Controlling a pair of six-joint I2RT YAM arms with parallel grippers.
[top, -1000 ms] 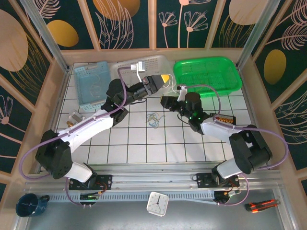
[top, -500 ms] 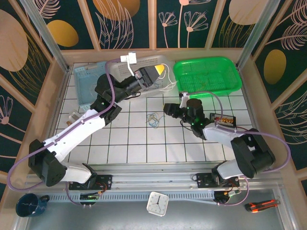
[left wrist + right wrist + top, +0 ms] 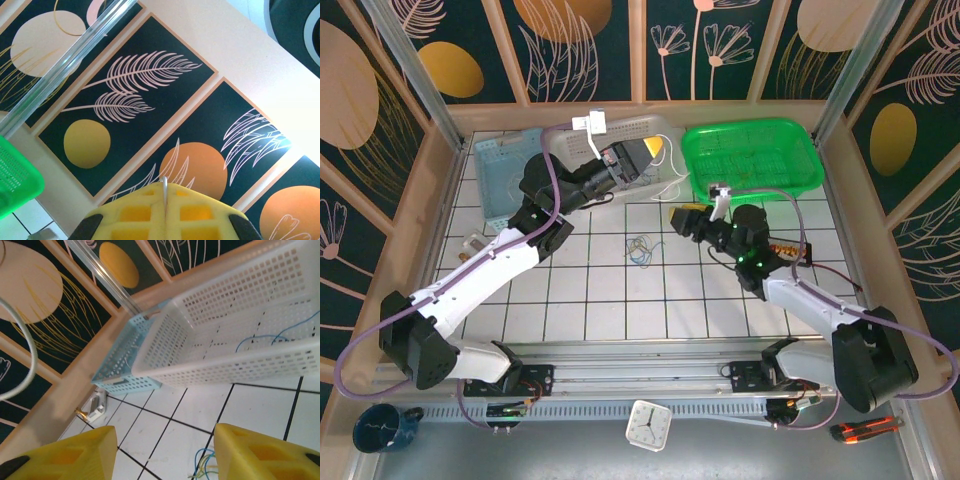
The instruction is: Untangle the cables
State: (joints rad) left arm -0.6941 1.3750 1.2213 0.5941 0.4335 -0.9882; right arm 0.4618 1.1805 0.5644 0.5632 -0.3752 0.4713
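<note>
Since the earlier frame my L arm has lifted and swung toward the back, and my R arm has stretched out so its gripper sits a bit further right; the cables haven't shifted.

Top view: L gripper (image 3: pixel 660 149) hovers over the white basket (image 3: pixel 642 122) at the back wall, w/ the blue basket (image 3: pixel 508 180) to its left and the green basket (image 3: pixel 750 160) to its right. On the L wrist cam its yellow fingers (image 3: pixel 135 215) are pressed together. A thin pale strand shows at the seam; I can't tell if it's a cable.

R gripper (image 3: pixel 683 218) is well above the tiled table (image 3: pixel 610 300), in front of the gap btw the white and green baskets. On the R wrist cam its yellow fingers (image 3: pixel 65 450) are spread apart w/ nothing btw them.

The cables (image 3: pixel 640 248), a small blue, white and tan curly clump, lie loose on the tiles mid-table, near the R gripper and touching neither gripper. The R wrist cam catches them at its bottom edge (image 3: pixel 202 467), and a thin blue wire (image 3: pixel 270 337) inside the white basket.
</note>
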